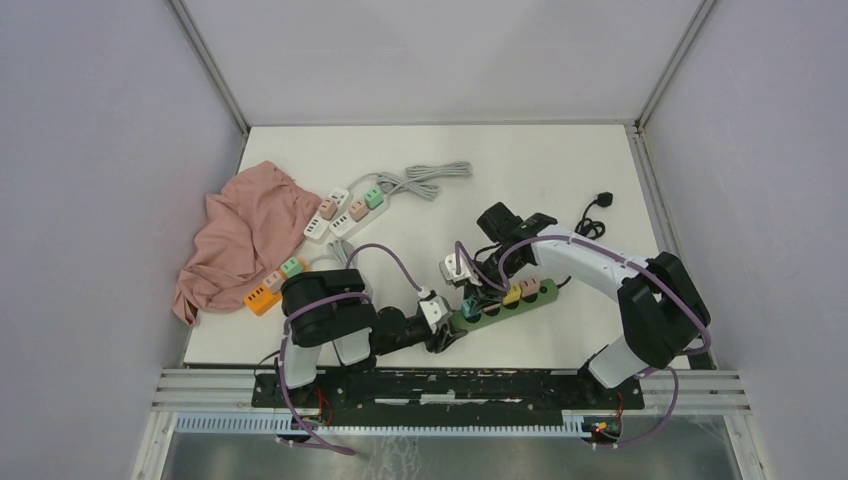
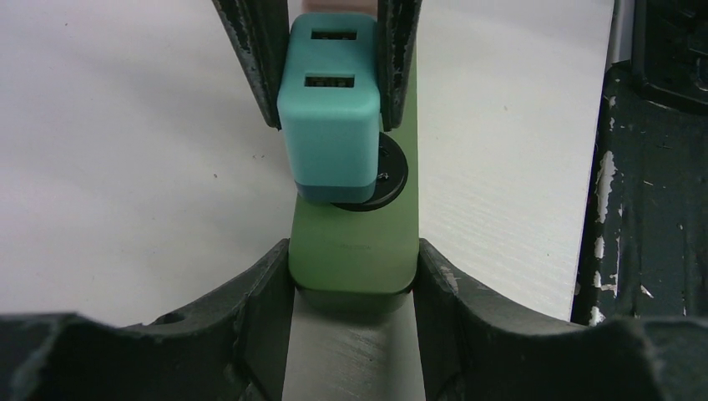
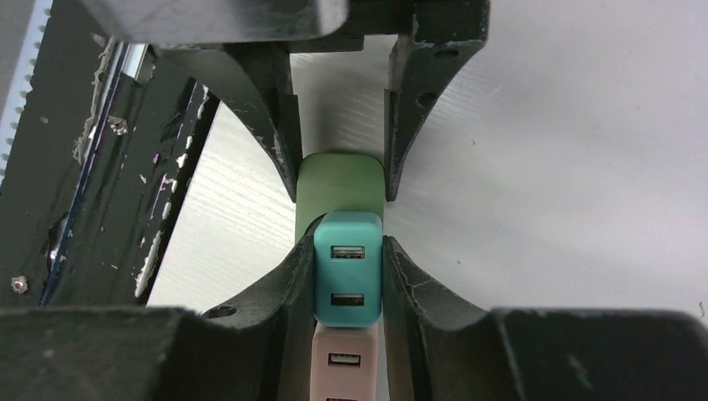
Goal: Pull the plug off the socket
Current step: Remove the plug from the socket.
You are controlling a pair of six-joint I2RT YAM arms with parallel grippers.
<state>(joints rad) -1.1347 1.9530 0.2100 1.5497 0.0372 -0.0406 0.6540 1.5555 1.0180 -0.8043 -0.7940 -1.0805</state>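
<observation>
A green socket strip [image 1: 505, 298] lies near the table's front edge and carries teal, pink and yellow plugs. My left gripper [image 1: 452, 328] is shut on the strip's bare near end; in the left wrist view that gripper [image 2: 353, 259] clamps the green body [image 2: 355, 230] on both sides. My right gripper [image 1: 473, 297] is shut on the teal plug [image 3: 348, 288], one finger on each side of it [image 3: 348, 251]. The teal plug [image 2: 330, 125] has its base over a round black socket [image 2: 391, 177]. I cannot tell whether its prongs are still in. The pink plug [image 3: 342, 372] stands right behind it.
A pink cloth [image 1: 240, 235] lies at the left. Beside it are white strips with plugs [image 1: 345, 210] and an orange one [image 1: 262, 297]. A grey cable [image 1: 430, 178] and a black cord [image 1: 598, 205] lie further back. The black base rail [image 1: 500, 385] borders the near edge.
</observation>
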